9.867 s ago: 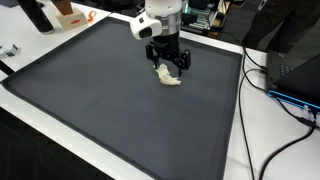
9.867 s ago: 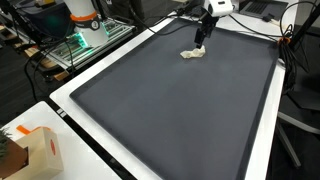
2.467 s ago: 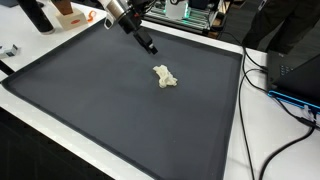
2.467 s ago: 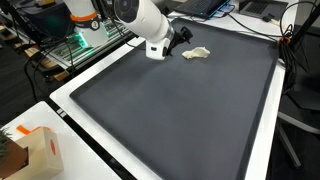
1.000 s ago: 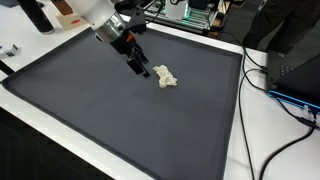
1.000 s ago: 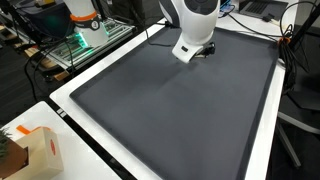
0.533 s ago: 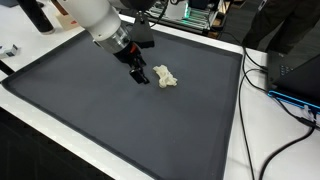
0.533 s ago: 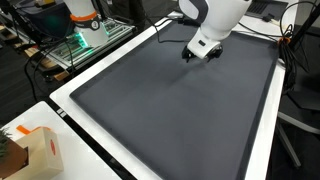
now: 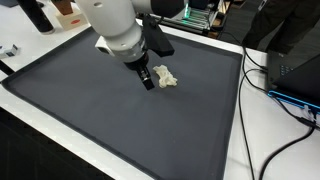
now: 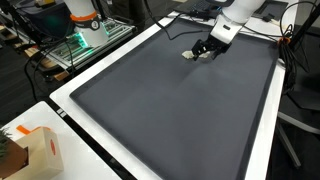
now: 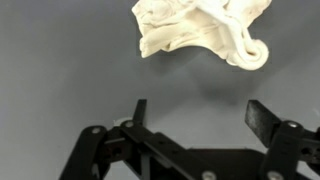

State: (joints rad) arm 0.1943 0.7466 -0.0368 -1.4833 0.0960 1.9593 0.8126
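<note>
Covering the surface, one wide dark grey mat (image 9: 100, 120) carries only the cloth. One white robot arm (image 9: 115, 30) hangs its one black two-fingered hand (image 11: 200, 112), spread and empty, just beside the one crumpled cream cloth (image 11: 200, 30) lying on the mat. If the fingers close off-centre, they could pinch only a fold and lose it.

Arm (image 9: 115, 25): we see smooth, rounded white shells, bulky at the joints.
Pincer (image 9: 148, 83): we see black metal with bare linkage bars.
Fingers (image 11: 262, 116): we note two flat, dark, squared tips.
</note>
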